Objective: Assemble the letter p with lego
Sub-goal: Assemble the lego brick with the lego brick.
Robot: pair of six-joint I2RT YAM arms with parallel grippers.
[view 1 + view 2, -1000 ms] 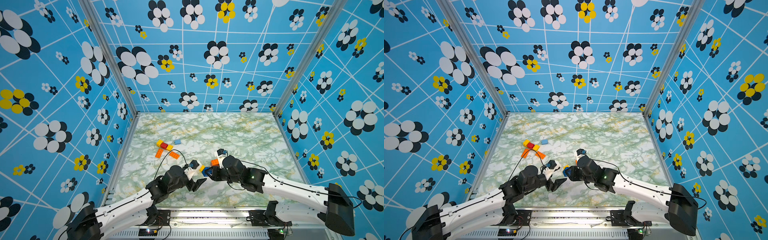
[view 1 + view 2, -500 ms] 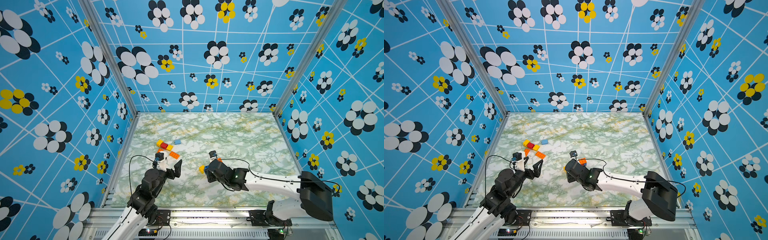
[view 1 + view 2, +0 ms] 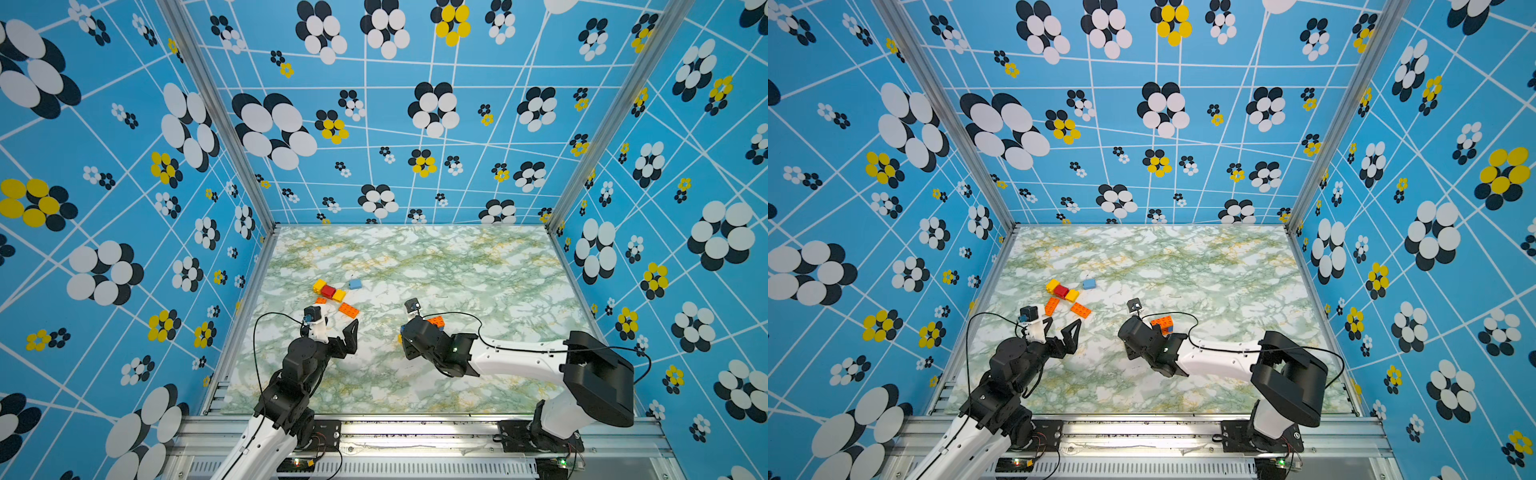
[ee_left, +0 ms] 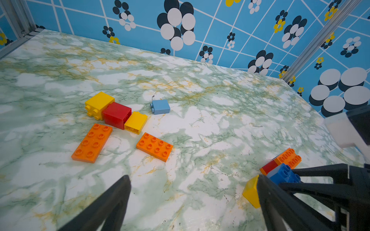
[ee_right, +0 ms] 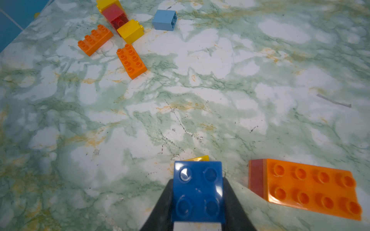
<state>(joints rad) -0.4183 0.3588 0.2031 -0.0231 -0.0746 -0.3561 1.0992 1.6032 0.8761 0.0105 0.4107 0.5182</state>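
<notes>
Lego sits in two groups on the marbled counter; I take the far wall in the top views as twelve o'clock.

The loose group lies toward ten o'clock from the counter's middle. A yellow brick, a red brick and a second yellow brick touch in a short row. A pale blue brick lies alone at about three o'clock of the row, near but apart. An orange eight-stud brick lies studs up at six o'clock of the row, and another orange brick lies between four and five o'clock.

My left end effector stands at six o'clock of this group, spread wide, with nothing between its fingers.

My right end effector is near the counter's middle, narrowed onto a blue four-stud brick and gripping two opposite sides of it. A third yellow brick peeks out past the blue one, touching it; I cannot tell whether they are snapped together. At about two o'clock of this end effector a long orange brick sits on a red base brick, with a gap between them and the blue brick.
</notes>
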